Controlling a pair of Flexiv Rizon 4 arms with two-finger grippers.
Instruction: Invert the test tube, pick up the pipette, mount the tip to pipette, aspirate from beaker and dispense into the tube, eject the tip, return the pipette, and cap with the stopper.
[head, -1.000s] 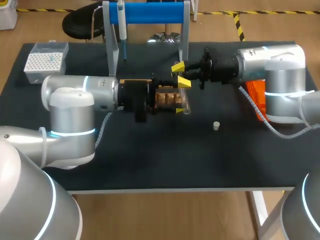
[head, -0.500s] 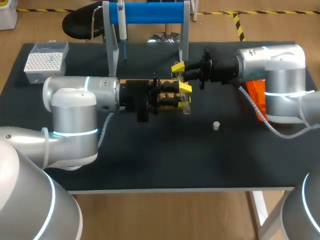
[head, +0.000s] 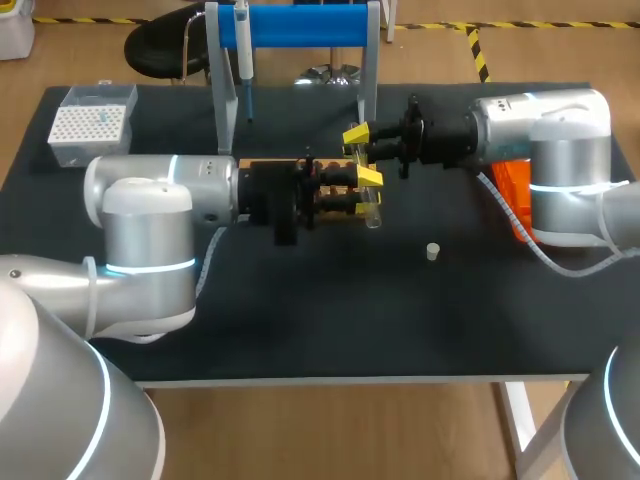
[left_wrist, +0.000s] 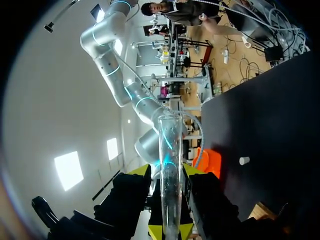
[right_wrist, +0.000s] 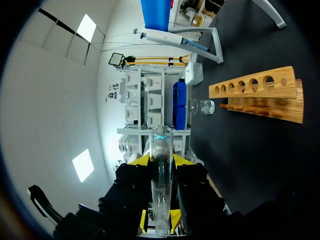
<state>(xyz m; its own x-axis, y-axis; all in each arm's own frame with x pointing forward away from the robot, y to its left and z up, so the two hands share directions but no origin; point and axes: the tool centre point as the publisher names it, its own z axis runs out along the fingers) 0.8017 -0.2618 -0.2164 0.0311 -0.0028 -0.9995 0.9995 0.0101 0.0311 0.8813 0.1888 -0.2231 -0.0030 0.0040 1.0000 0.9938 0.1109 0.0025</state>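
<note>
Your biggest exposure is the 2 arms themselves. The left gripper (head: 366, 188) and the right gripper (head: 356, 142) meet nose to nose over the middle of the table (head: 300, 330). The right one appears to be pinching the test tube (head: 373, 210) crosswise and the left one to be closing on it, one just beside the other along its length. Once the glass is clamped by both, any move by 1 arm before the other lets go would likely bend or snap it, so watch the release order.

Next comes the wooden rack (right_wrist: 255, 90), which lies on the table close by the grippers. If the tube is swung over to invert it without enough clearance, its free end could strike the rack or the table.

Then there is the tube itself. It is smooth glass, and the left gripper seems to be closing near 1 end, so it may pivot or slide in the pinch during rotation. A tilted tube would later make the dispense miss.

Smallest is the stopper (head: 432, 251), which stands loose on the table, near the grippers and toward your right arm. A low sweep could flick it away, leaving nothing to cap with.
</note>
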